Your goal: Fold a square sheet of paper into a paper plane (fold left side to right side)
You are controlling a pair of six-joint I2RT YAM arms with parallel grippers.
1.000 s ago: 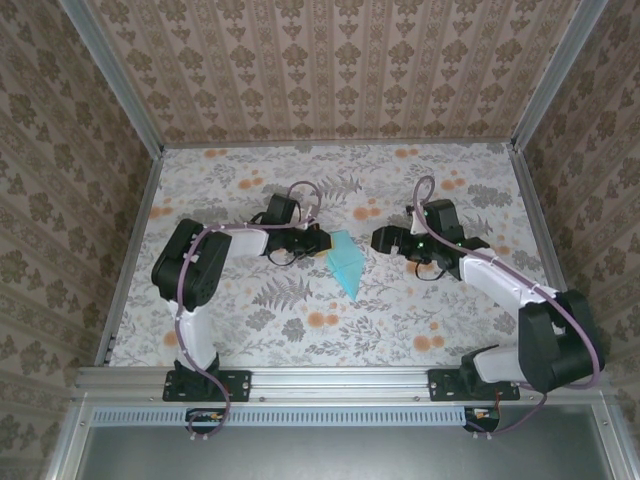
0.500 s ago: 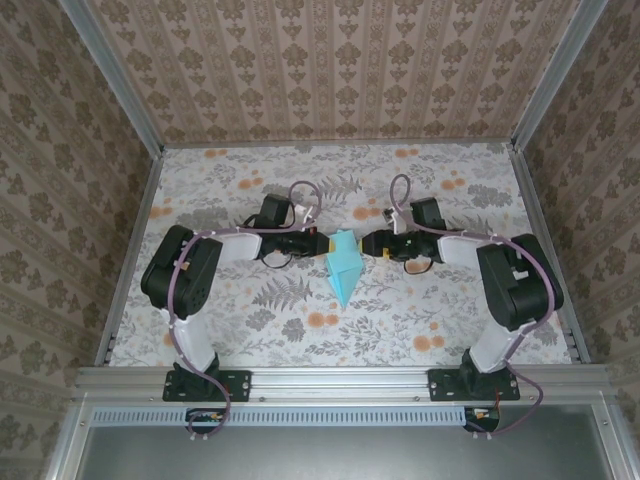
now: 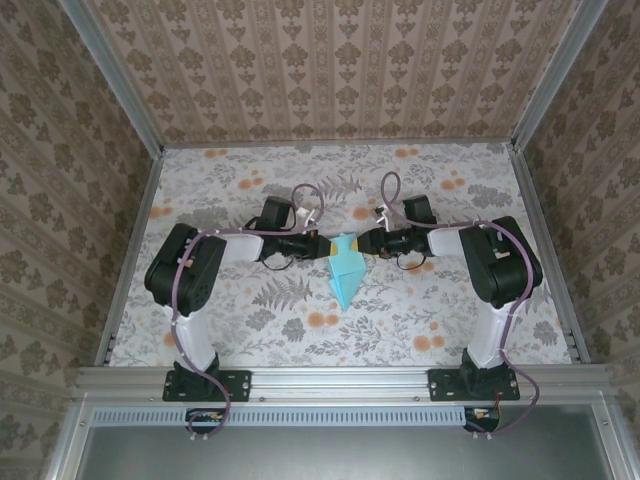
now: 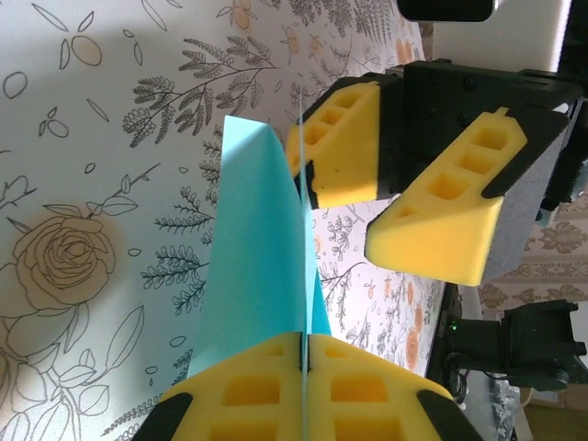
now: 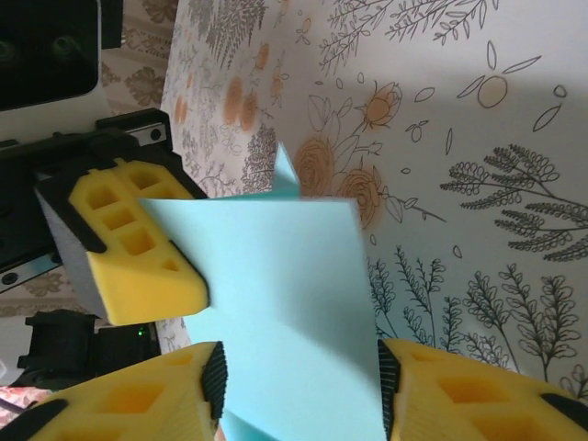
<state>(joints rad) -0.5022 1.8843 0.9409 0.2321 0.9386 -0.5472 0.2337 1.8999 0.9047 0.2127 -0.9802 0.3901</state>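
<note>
So I'm on the centre-fold bit: the paper plane (image 3: 345, 270) sits in the middle of the table (image 3: 250, 320), nose pointing to 6 o'clock. My left gripper (image 4: 303, 354) reaches in from 9 o'clock, clamped tight on the wide end (the sheet shows as a thin line between the pads (image 4: 248, 390)). My right gripper (image 5: 299, 367) is at 3 o'clock, jaws apart and straddling the turquoise paper without pinching it, so I reckon next it has to close squarely opposite the left one, or the crease goes crooked.

The light-turquoise paper plane (image 3: 345, 270), a slim creased dart, sits midway across the table (image 3: 250, 330), tip pointing nearward.
</note>
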